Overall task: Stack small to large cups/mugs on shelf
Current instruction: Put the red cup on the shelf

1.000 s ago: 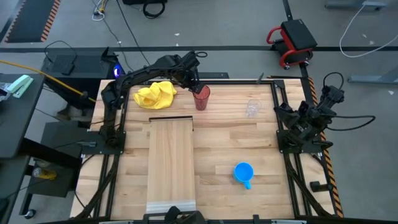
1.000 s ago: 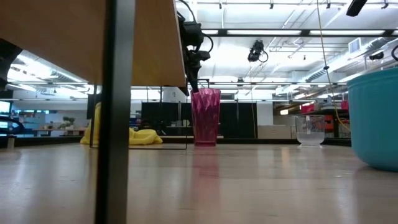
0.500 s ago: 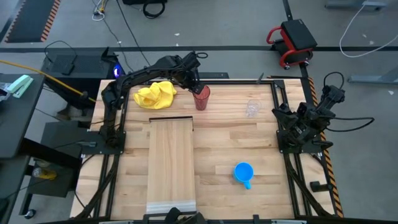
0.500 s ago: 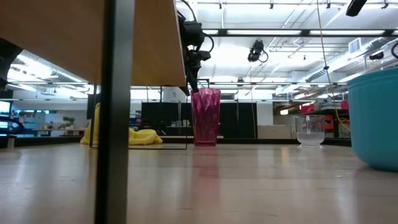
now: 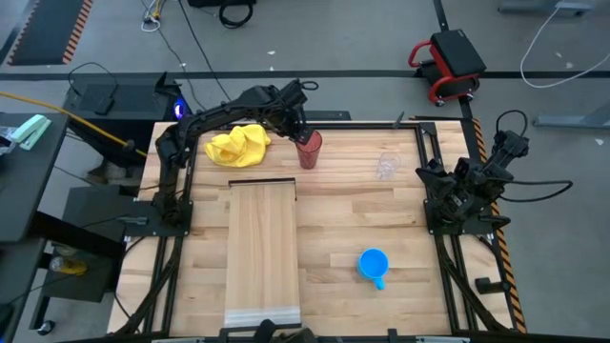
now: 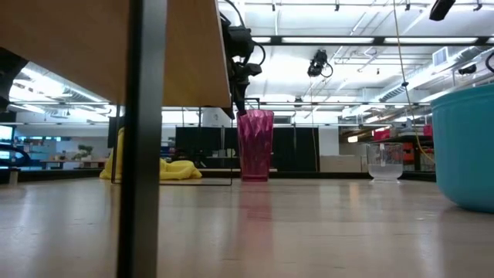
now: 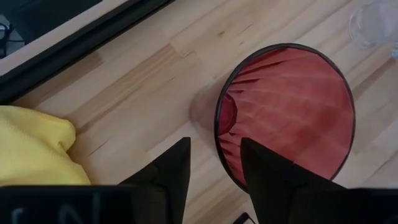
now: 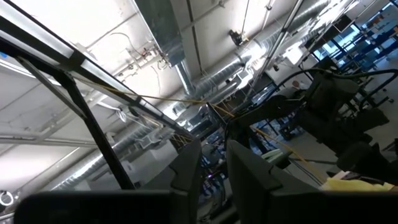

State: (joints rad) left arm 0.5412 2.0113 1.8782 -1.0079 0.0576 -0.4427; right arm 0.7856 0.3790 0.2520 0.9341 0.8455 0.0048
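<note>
The dark red ribbed tumbler [image 5: 308, 150] stands upright on its base at the table's far middle. My left gripper [image 7: 214, 162] is open just above its rim. One finger stands inside the tumbler [image 7: 286, 112] and one outside, on the side toward the yellow cloth, and a gap shows on both sides of the wall. The small clear glass cup [image 5: 386, 165] stands to the right of the tumbler. The blue handled mug [image 5: 373, 264] stands at the near right. The pale shelf board [image 5: 264, 248] lies lengthwise left of centre. My right gripper [image 8: 214, 168] waits at the right edge, partly open and pointing up.
A crumpled yellow cloth [image 5: 240, 145] lies at the far left, close to the tumbler and under my left arm. Bare tabletop lies between the shelf and the blue mug. In the low view the mug [image 6: 467, 147] fills the right edge.
</note>
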